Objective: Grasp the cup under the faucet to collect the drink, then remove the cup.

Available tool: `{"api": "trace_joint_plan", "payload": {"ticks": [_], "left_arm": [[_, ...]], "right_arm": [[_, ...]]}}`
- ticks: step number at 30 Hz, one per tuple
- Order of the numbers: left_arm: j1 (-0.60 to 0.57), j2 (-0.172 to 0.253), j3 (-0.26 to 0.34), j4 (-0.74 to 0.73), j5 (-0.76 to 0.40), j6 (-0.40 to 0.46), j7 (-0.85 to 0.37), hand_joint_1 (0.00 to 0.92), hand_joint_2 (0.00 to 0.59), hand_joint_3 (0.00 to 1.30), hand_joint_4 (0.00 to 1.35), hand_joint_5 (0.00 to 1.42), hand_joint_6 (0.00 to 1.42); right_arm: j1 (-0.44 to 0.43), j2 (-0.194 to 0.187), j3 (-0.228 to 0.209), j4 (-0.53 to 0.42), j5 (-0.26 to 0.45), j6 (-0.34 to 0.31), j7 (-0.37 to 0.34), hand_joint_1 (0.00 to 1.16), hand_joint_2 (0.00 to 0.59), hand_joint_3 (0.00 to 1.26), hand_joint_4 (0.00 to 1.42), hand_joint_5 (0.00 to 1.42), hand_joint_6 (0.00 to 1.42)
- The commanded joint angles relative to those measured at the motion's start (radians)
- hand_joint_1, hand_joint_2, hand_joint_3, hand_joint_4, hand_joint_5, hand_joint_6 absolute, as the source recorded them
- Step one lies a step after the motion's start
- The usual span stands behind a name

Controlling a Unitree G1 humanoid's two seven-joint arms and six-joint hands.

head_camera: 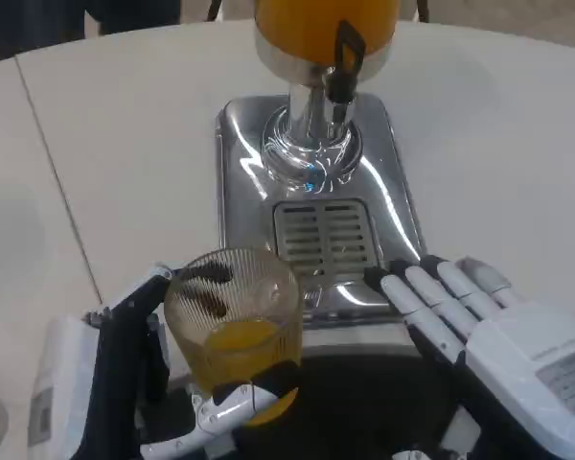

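Head view, near edge to far. The left hand grips the cup at the near edge of the table: dark fingers show through the far side of the glass wall, while the thumb presses across the lower front. The cup is a clear, vertically ribbed tumbler, upright or nearly so, its rim open toward the camera; orange drink fills roughly the lower third and tints the base. It sits just in front of the near-left corner of the drip tray, clear of the grille and well apart from the faucet.

The right hand lies palm down at the near right, holding nothing. Its fingers are extended, side by side with small gaps, and their dark tips reach the tray's near-right edge; contact cannot be judged.

Farther back, the polished, mirror-bright tray carries a slotted grille at its centre. Behind the grille rises the chrome pedestal of the dispenser, whose vessel holds orange liquid. The black faucet lever hangs at its front, above the grille.
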Motion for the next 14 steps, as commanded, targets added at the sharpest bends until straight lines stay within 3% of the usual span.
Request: {"api": "trace_joint_plan", "payload": {"ticks": [1,5,10,14], "left_arm": [[0.001,-0.007,0.001,-0.024,0.002,-0.036,-0.008,0.643,0.008,1.11,0.99,1.39,1.42],[0.004,-0.011,0.002,-0.027,0.003,-0.031,-0.012,0.643,0.008,1.11,0.99,1.39,1.42],[-0.013,-0.017,0.008,-0.025,-0.003,-0.016,-0.025,0.643,0.008,1.12,0.99,1.39,1.42],[-0.026,-0.022,0.011,-0.024,0.001,-0.014,-0.033,0.643,0.007,1.12,0.98,1.39,1.42]], "right_arm": [[0.018,0.01,-0.01,-0.012,0.0,-0.003,-0.013,0.38,0.413,0.0,0.0,0.0,0.0],[0.04,0.028,-0.007,-0.019,-0.013,-0.003,-0.017,0.38,0.414,0.0,0.0,0.0,0.0],[0.027,0.063,0.029,-0.012,-0.038,0.003,-0.019,0.39,0.414,0.0,0.0,0.0,0.0],[0.032,0.065,0.012,-0.013,-0.038,0.004,-0.02,0.4,0.411,0.0,0.0,0.0,0.0]]}}
